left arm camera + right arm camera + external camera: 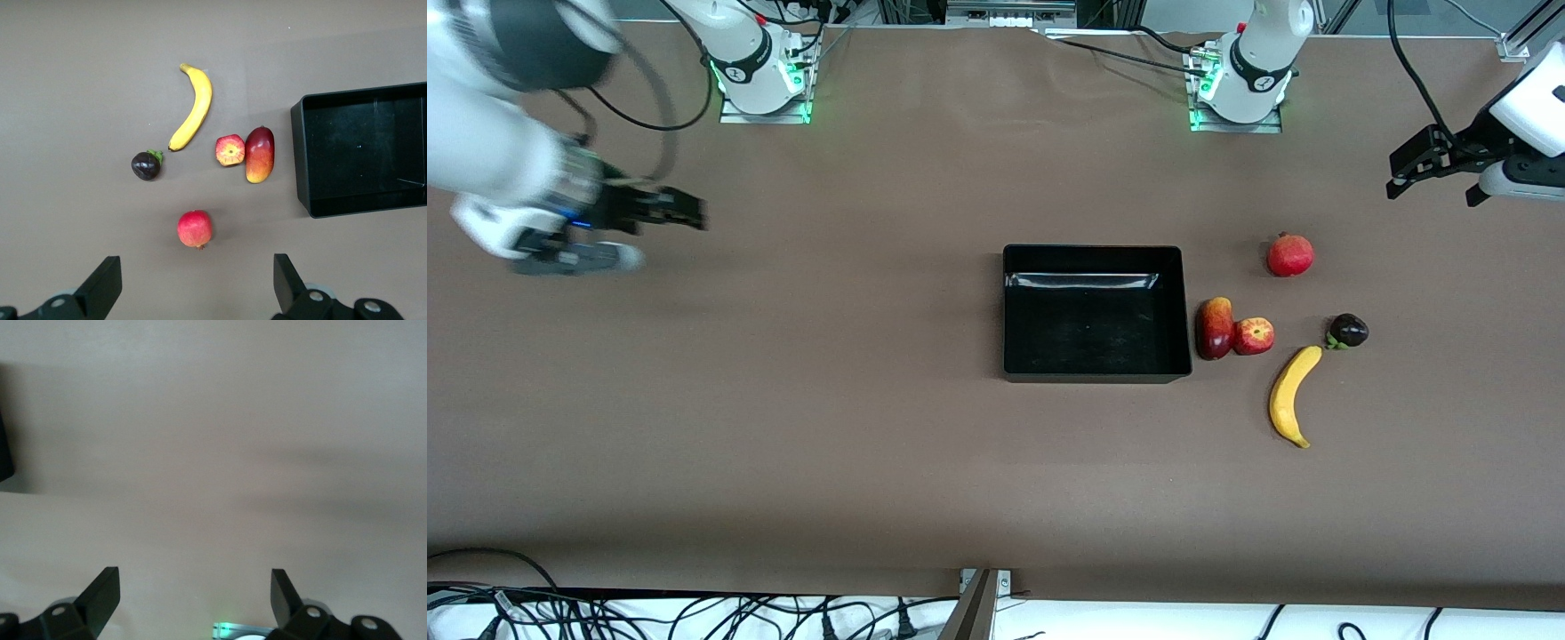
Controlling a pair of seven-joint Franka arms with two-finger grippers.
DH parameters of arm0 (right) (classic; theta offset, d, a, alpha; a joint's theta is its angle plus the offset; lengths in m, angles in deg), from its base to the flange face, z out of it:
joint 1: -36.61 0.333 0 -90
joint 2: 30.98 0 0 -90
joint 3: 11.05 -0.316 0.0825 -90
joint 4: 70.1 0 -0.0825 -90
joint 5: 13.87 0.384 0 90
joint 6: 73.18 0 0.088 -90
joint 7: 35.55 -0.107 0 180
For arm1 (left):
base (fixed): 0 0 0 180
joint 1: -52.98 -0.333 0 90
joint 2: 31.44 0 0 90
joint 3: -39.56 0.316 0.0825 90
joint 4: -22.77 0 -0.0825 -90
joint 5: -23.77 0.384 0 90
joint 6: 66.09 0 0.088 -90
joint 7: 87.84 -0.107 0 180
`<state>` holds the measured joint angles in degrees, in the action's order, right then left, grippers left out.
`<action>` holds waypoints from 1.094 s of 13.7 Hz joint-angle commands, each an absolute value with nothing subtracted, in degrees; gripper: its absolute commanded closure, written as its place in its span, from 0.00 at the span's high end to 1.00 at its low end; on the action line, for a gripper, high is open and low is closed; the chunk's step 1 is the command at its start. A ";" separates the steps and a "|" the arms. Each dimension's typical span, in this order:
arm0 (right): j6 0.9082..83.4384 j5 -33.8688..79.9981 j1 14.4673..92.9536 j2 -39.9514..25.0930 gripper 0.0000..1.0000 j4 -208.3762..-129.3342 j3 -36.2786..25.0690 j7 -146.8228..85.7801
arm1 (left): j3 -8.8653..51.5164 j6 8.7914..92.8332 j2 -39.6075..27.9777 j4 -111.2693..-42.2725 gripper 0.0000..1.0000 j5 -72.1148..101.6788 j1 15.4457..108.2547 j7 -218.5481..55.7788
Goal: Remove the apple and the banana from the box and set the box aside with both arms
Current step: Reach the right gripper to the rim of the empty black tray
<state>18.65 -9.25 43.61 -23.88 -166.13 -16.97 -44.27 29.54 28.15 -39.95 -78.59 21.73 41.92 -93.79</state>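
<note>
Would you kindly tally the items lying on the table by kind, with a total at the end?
Black box: 1
Banana: 1
Small red apple: 1
Oblong dark-red fruit, touching the apple: 1
Pomegranate: 1
Small dark purple fruit with a green stem: 1
Total: 6, that is 5 fruits and 1 box

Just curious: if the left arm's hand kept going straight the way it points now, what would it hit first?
Probably just bare table. The open left hand points down at it, and the pomegranate sits closest to that line, though depth is unclear.
</note>
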 commanded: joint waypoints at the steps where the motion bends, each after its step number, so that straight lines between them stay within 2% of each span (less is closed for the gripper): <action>1: 23.55 -7.55 50.91 -16.42 1.00 -162.04 -16.86 -53.26 | 29.46 27.52 -38.73 -76.55 1.00 20.87 41.46 -93.90; 4: 37.24 -3.88 59.17 -8.51 1.00 -160.80 -16.94 -63.46 | 29.46 27.60 -38.82 -76.46 1.00 20.96 41.46 -93.81; 7: 51.31 -2.36 67.44 1.51 1.00 -156.07 -16.85 -75.07 | 29.63 27.52 -38.91 -76.03 1.00 21.14 40.94 -94.16; 10: 63.45 -2.53 74.12 8.46 1.00 -154.65 -16.77 -76.77 | 29.63 27.52 -38.82 -75.41 1.00 21.14 40.67 -94.25; 12: 65.94 -4.28 76.25 11.46 0.97 -154.82 -16.33 -76.60 | 29.63 27.52 -38.82 -75.41 1.00 21.14 40.67 -94.25; 14: 65.95 -7.79 76.25 12.96 0.29 -155.00 -16.33 -76.60 | 29.63 27.43 -38.82 -75.41 1.00 21.22 40.67 -94.25; 15: 66.03 -8.07 76.51 13.92 0.09 -155.00 -16.33 -76.69 | 29.63 27.52 -38.82 -75.41 1.00 21.23 40.67 -94.16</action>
